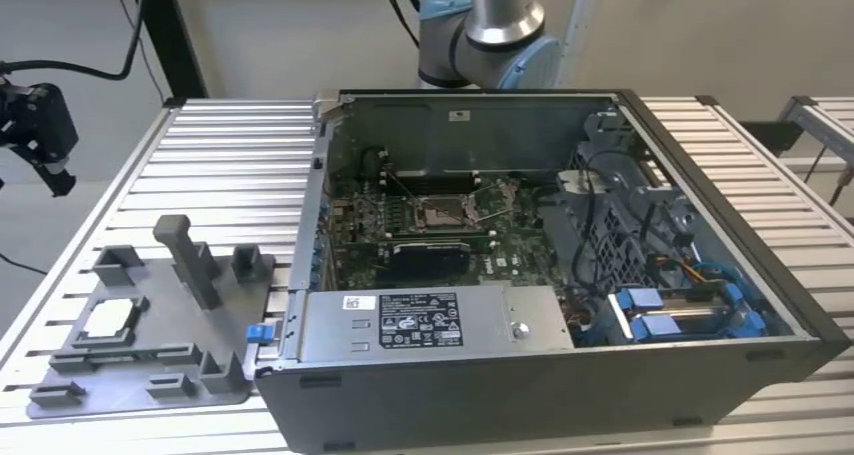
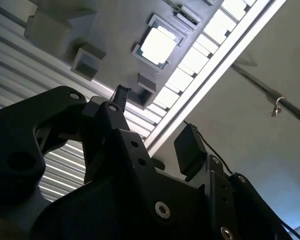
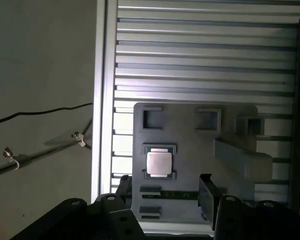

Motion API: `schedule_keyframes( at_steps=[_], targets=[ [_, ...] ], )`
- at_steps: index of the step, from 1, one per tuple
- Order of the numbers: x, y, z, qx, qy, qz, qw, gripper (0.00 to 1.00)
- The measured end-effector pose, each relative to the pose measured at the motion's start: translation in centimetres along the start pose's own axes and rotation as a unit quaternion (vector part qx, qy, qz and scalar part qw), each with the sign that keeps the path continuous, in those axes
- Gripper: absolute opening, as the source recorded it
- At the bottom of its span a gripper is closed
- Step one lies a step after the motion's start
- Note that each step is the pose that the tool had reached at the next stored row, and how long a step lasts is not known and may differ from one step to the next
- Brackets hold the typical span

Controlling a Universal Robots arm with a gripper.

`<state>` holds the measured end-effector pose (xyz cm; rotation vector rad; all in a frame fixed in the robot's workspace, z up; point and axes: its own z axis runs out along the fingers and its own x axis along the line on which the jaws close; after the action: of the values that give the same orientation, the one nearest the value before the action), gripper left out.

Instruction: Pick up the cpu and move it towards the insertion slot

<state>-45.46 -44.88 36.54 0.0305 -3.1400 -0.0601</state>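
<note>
One cpu (image 3: 157,162) (perhaps printed, unreadable) on tray (image 3: 190,150)

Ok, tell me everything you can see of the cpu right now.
The cpu is a small, thin, square chip with a pale silvery, metallic-looking top. It lies flat in a shallow framed seat on the grey tray, which sits on the ribbed table at the exterior view's left, outside the computer case. Only that seat touches it. The open pincer is apart from it and holds nothing.
</note>
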Motion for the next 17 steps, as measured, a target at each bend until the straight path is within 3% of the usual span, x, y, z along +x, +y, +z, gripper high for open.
schedule_keyframes(
  at_steps=[4, 12, 17],
  targets=[
    [0.01, -0.01, 0.19, -0.0001, -0.0001, 0.000, 1.00000, 1.00],
    [0.01, -0.06, 1.59, 0.0000, 0.0000, -0.002, 1.00000, 1.00],
    [0.01, -0.09, 2.30, 0.0000, 0.0005, -0.015, 0.99989, 1.00]
  ],
)
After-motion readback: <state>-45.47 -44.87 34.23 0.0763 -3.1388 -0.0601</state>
